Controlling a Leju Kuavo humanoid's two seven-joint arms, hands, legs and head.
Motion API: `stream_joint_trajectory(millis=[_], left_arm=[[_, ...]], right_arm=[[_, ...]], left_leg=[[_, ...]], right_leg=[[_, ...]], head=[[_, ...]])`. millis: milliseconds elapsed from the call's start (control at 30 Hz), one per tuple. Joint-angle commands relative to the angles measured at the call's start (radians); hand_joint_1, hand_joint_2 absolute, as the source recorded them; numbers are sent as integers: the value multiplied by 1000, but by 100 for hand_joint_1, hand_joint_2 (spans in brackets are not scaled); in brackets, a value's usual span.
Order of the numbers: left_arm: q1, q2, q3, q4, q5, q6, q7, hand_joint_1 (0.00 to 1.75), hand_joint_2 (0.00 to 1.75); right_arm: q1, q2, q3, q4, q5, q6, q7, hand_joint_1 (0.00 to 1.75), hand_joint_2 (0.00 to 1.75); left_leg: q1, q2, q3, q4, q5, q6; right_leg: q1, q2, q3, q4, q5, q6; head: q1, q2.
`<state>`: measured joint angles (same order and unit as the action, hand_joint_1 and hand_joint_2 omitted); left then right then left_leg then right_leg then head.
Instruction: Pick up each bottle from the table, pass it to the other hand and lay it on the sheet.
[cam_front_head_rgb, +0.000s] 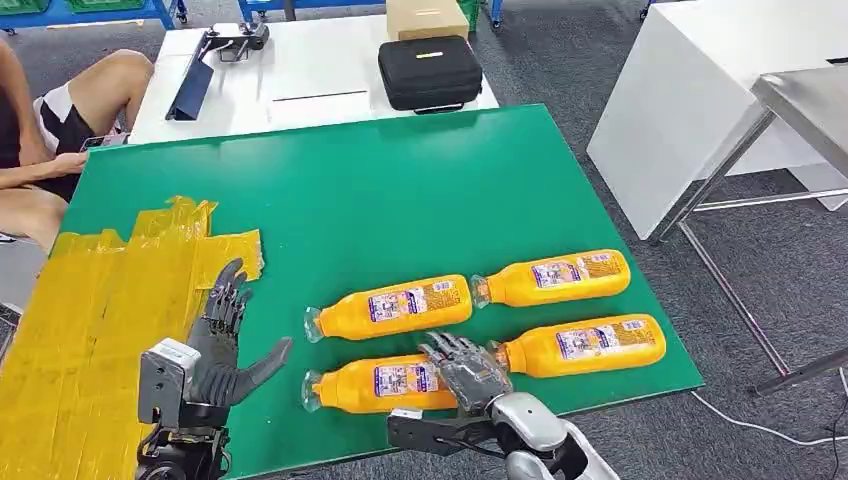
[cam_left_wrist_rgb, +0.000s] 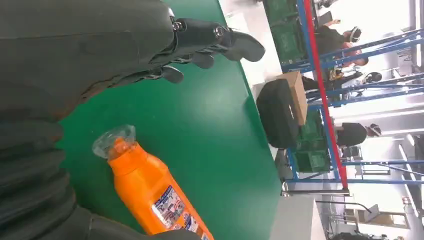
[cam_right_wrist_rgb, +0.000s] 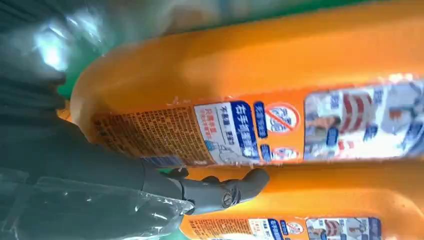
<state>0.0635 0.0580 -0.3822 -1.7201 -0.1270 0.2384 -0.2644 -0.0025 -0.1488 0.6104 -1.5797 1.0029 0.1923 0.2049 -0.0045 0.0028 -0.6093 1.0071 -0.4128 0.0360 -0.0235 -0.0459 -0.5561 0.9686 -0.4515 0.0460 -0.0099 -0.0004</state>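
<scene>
A green worktop (cam_front_head_rgb: 380, 190) lies before me, with the yellow sheet (cam_front_head_rgb: 90, 330) covering its left end. My left robot hand (cam_front_head_rgb: 228, 345) hovers beside the sheet, fingers spread, holding nothing. To its right lie four orange bottles on their sides. My right robot hand (cam_front_head_rgb: 468, 368) rests on the nearest bottle (cam_front_head_rgb: 375, 385), fingers draped over it.

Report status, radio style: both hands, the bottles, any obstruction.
Left hand open, hovering beside yellow sheet. Right hand resting on nearest bottle, grip unclear. Four bottles lying on green table, none on sheet. Nothing blocking.
</scene>
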Motion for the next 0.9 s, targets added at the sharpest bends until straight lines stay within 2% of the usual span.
stream_joint_trajectory(millis=[33, 300, 333, 367, 400, 467, 667, 900], left_arm=[[-17, -2, 32, 29, 0, 16, 6, 0, 175], [-10, -2, 60, 16, 3, 32, 3, 0, 175], [-7, -6, 65, 11, 3, 37, 2, 0, 175], [-5, -7, 68, 11, 3, 39, 2, 0, 175], [-5, -7, 70, 10, 3, 40, 2, 0, 175], [-1, -9, 75, 11, 3, 45, 2, 0, 175], [3, -12, 79, 12, 5, 54, -1, 0, 175], [9, -18, 90, 6, 4, 57, 0, 0, 175]], right_arm=[[-8, -12, 22, 106, 13, 62, 10, 2, 175], [-8, -19, 24, 116, 17, 70, 10, 10, 175], [-10, -19, 25, 119, 17, 70, 10, 28, 175], [-11, -21, 26, 120, 17, 71, 11, 54, 175], [-11, -22, 26, 121, 17, 71, 11, 148, 175], [-8, -21, 23, 119, 17, 70, 11, 171, 175], [-22, -26, 32, 128, 8, 52, -4, 175, 175], [-13, -9, 9, 119, -26, -26, -18, 175, 175]], left_leg=[[1, 0, 4, -1, -1, -2], [1, -1, 6, -1, -1, -2], [2, -1, 8, -2, -2, -3], [2, -1, 7, -2, -1, -2], [2, -1, 8, -2, -2, -3], [2, 0, 7, -1, -1, -2], [2, 0, 8, -2, -1, -2], [2, -1, 10, -2, -2, -3]], right_leg=[[1, 3, 5, -3, -1, -2], [1, 2, 6, -2, -1, -2], [2, 3, 8, -4, -2, -3], [2, 2, 6, -3, -1, -3], [2, 3, 8, -4, -1, -3], [1, 2, 6, -3, -1, -2], [1, 3, 6, -3, -1, -2], [2, 4, 10, -3, -2, -4]], head=[[0, 0], [0, 0], [0, 0], [0, 0], [0, 0], [0, 0], [0, 0], [0, 0]])
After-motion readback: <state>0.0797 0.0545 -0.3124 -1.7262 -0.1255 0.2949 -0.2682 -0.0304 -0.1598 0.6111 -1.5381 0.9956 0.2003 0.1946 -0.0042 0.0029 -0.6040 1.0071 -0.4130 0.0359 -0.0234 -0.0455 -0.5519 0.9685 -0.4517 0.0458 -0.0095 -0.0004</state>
